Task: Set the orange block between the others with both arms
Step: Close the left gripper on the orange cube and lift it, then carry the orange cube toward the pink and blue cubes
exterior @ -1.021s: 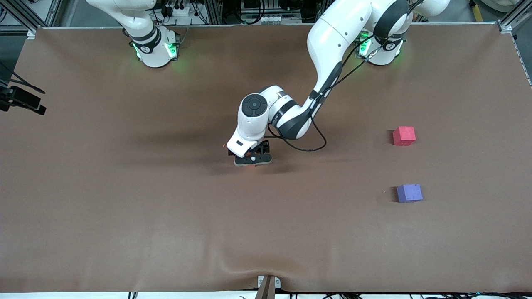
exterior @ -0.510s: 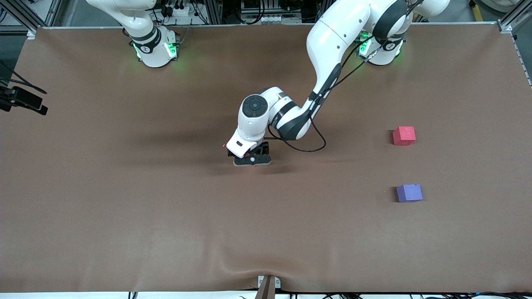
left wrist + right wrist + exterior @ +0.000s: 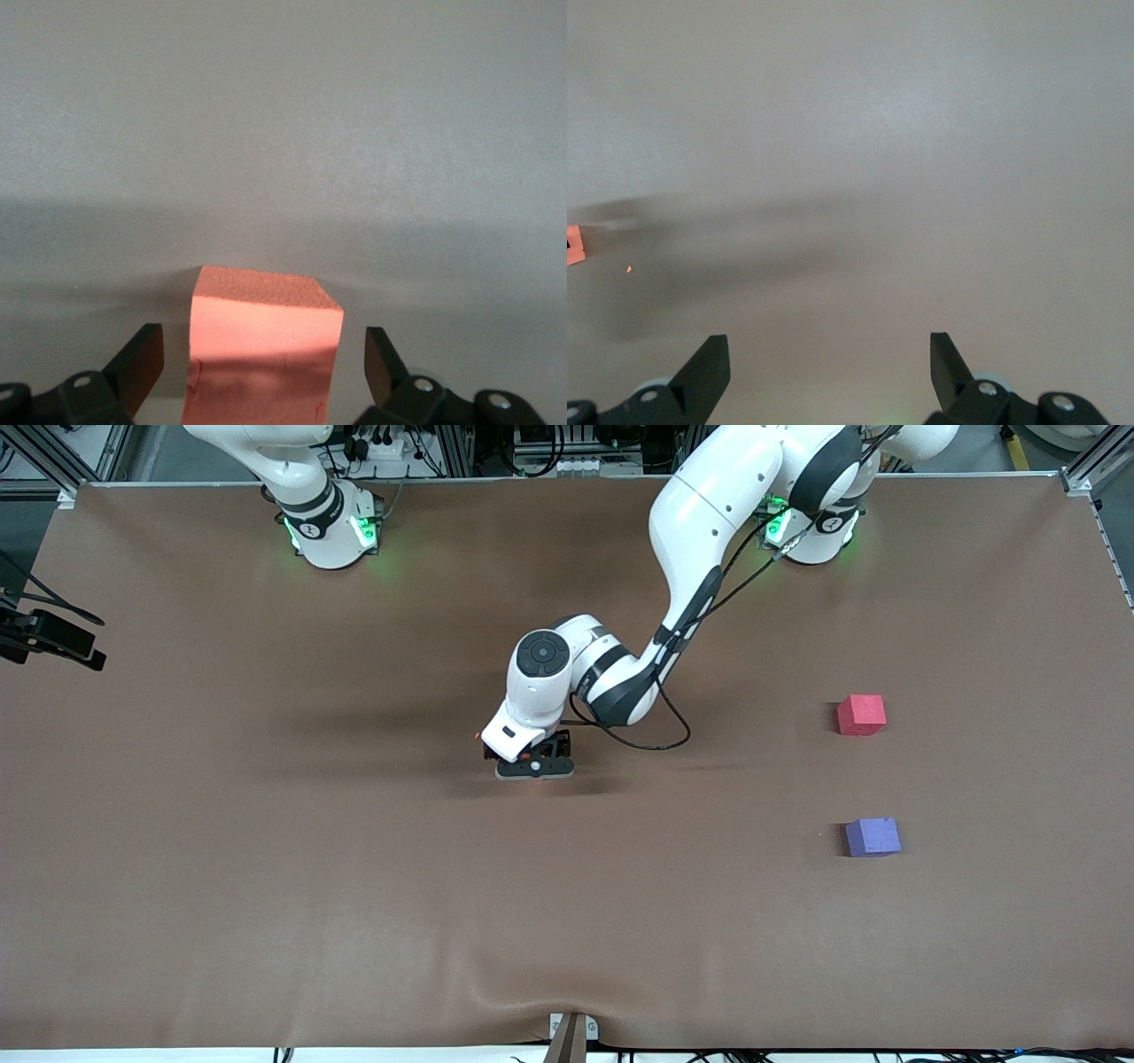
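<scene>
Orange block [image 3: 262, 350] sits mid-table between left gripper [image 3: 262, 367] fingers, jaws spread, not gripping. Right gripper [image 3: 829, 363] waits, jaws apart, over bare table. Step: pickup. Next: clamp, lift, carry between red cube [image 3: 861, 715] and purple cube [image 3: 873, 837].

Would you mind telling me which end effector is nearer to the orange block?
Left. The left end effector straddles the orange block, fingers open either side. The right end effector hangs open elsewhere, the block at its view's edge.

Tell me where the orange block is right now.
The orange block sits on the table's middle, between the open fingers of the left pincer, toward the right arm's end from the red and purple blocks.
</scene>
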Motion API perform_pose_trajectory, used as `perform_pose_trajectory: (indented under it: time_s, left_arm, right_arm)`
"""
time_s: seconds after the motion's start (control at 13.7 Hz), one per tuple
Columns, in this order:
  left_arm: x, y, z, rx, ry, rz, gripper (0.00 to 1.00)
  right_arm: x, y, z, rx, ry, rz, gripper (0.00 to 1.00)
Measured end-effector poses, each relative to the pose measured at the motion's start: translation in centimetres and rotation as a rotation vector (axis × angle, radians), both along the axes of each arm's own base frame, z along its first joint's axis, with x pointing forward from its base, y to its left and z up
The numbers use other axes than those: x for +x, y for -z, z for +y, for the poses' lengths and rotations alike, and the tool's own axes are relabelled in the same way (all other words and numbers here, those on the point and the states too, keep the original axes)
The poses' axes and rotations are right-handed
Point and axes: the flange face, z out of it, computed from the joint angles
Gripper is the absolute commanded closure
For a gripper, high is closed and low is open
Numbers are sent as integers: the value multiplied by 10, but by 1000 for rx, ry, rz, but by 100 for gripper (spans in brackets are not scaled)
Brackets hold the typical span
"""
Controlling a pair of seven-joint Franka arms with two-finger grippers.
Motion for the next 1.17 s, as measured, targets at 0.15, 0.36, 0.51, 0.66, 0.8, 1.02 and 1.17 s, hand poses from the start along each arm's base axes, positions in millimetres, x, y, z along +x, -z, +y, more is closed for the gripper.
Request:
perform_pose_trajectory:
  time_s: [0.15,0.36,0.51,0.66,0.8,1.02,1.17]
  left_arm:
    - [-1,3,0,8,13,-3,6]
    - [-2,7,1,17,34,-6,23]
    - [-2,9,1,21,43,-6,40]
    - [-3,11,2,27,52,-7,69]
    - [-2,11,2,29,55,-8,90]
    - [0,10,4,41,58,-13,94]
    - [10,-1,14,74,55,-4,93]
  right_arm:
    - [0,0,0,0,0,2,0]
    - [0,0,0,0,-1,4,0]
    - [0,1,1,1,-1,5,0]
    - [-1,1,1,1,-1,6,0]
    - [-1,1,1,1,-1,7,0]
    - [-1,1,1,1,-1,7,0]
    - [-1,1,1,1,-2,7,0]
